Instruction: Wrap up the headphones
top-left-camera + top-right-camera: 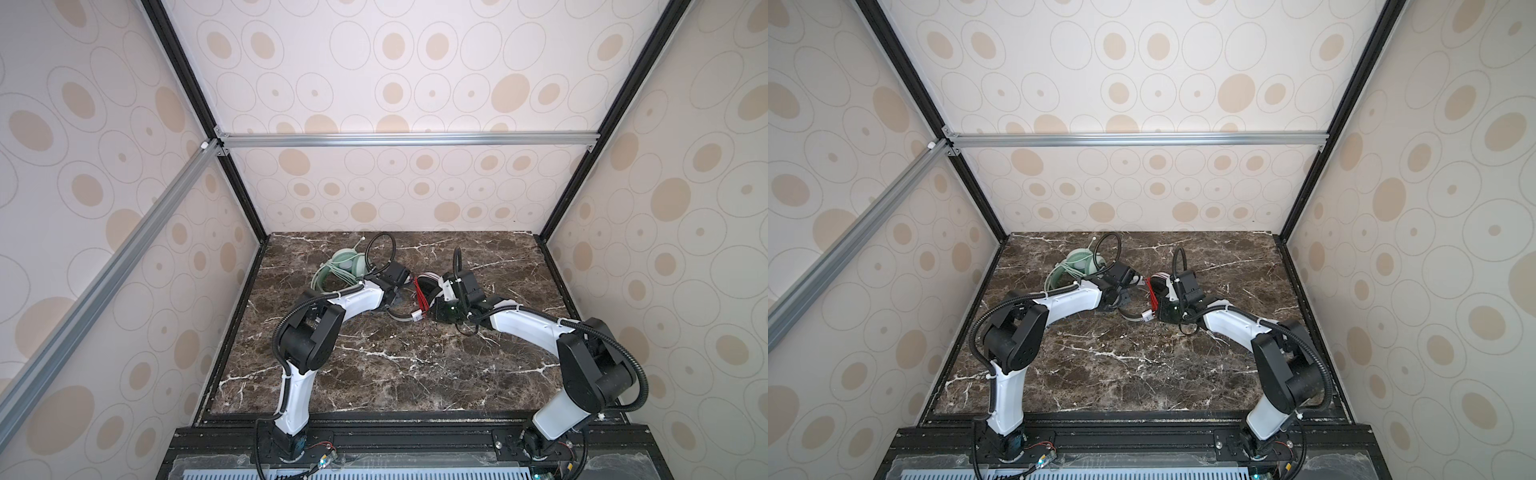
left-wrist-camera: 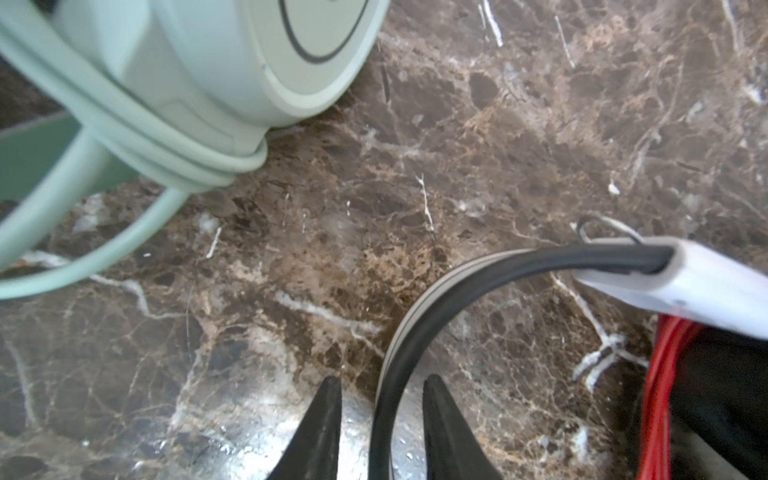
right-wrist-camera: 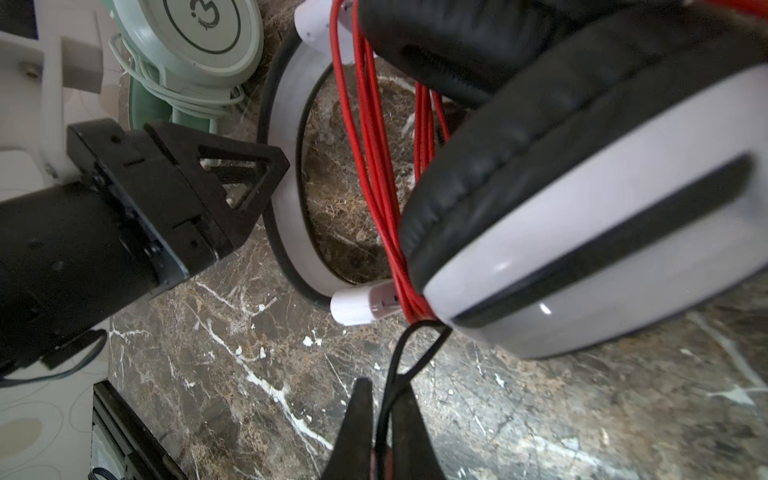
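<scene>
With right gripper (image 3: 385, 386) pinching thin black cord end (image 3: 401, 353), lift left gripper's (image 2: 381, 378) spread fingers (image 2: 324, 415) off curved grey-black headband (image 2: 415, 320) between them.

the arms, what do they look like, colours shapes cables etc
Both match: the left arm and right arm have white link shells between bulky black joint housings, with black corrugated hoses running alongside. The left gripper and right gripper are black, each with two tapered, pointed fingers.

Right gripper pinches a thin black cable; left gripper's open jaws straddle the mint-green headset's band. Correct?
Not quite. The left gripper straddles the white-and-black headset's headband, as the left wrist view shows; the mint-green headset lies apart. The rest holds.
</scene>
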`<state>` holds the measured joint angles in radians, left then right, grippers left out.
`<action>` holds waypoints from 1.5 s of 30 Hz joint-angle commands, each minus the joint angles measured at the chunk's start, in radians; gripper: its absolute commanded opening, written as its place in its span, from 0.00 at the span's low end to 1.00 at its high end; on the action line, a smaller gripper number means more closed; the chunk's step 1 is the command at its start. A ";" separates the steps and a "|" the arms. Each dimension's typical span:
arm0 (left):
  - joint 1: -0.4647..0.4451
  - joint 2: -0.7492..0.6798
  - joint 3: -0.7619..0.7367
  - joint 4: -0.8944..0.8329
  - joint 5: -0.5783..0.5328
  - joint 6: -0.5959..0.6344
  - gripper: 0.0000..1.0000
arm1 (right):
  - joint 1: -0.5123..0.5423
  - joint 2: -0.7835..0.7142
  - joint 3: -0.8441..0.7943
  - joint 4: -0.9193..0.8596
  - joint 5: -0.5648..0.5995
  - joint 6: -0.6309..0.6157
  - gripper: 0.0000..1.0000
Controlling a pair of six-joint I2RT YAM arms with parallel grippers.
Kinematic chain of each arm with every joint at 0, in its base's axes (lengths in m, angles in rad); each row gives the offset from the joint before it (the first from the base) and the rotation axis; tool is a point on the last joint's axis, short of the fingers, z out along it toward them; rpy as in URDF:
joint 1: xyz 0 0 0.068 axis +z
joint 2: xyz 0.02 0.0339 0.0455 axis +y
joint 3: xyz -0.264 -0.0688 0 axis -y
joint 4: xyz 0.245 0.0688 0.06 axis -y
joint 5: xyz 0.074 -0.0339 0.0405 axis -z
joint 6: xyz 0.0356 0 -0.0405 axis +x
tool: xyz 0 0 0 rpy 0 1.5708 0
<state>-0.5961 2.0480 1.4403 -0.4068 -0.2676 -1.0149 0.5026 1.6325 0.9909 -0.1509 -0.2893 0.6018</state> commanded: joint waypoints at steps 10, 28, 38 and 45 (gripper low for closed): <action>0.009 -0.065 0.052 -0.040 -0.030 0.055 0.34 | -0.006 0.082 0.168 -0.049 -0.080 0.000 0.05; 0.009 -0.064 -0.045 0.028 0.043 0.065 0.34 | -0.015 0.341 0.367 -0.012 -0.175 0.093 0.14; 0.009 -0.098 -0.086 0.042 0.044 0.072 0.34 | -0.018 0.344 0.403 -0.043 -0.054 0.057 0.56; 0.009 -0.117 -0.092 0.037 0.041 0.070 0.34 | -0.018 0.363 0.493 -0.098 -0.015 0.000 0.57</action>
<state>-0.5945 1.9713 1.3514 -0.3523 -0.2073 -0.9539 0.4953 1.9678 1.4307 -0.1967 -0.3634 0.6434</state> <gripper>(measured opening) 0.340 0.568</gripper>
